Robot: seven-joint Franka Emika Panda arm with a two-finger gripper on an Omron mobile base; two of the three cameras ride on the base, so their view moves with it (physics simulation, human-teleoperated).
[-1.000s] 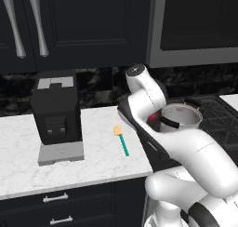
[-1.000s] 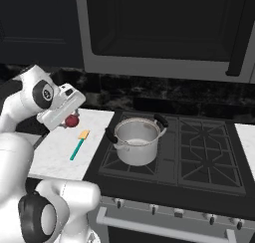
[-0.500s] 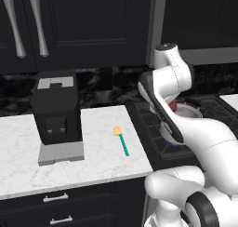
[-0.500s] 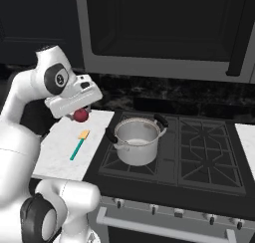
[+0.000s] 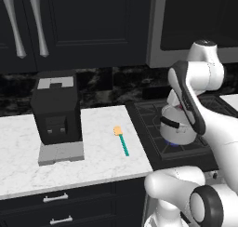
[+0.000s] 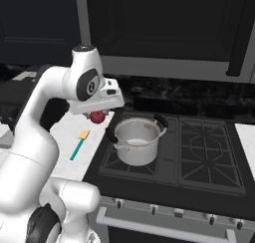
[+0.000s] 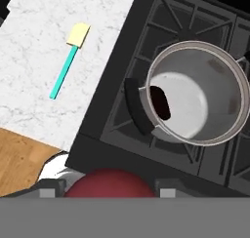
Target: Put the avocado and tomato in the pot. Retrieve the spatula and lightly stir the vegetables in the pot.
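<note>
The end effector (image 6: 98,116) is clamped on the tomato (image 6: 97,116), held in the air beside the pot (image 6: 136,140) on the stove's front left burner. The spatula (image 6: 78,144) lies on the counter near its stove-side edge.

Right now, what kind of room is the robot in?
A kitchen, it seems. There is a gas stove with a steel pot on a burner, a marble counter with a coffee machine and a spatula, and dark cabinets above.

gripper (image 6: 98,115) with tomato (image 6: 97,116) carried potward
</note>
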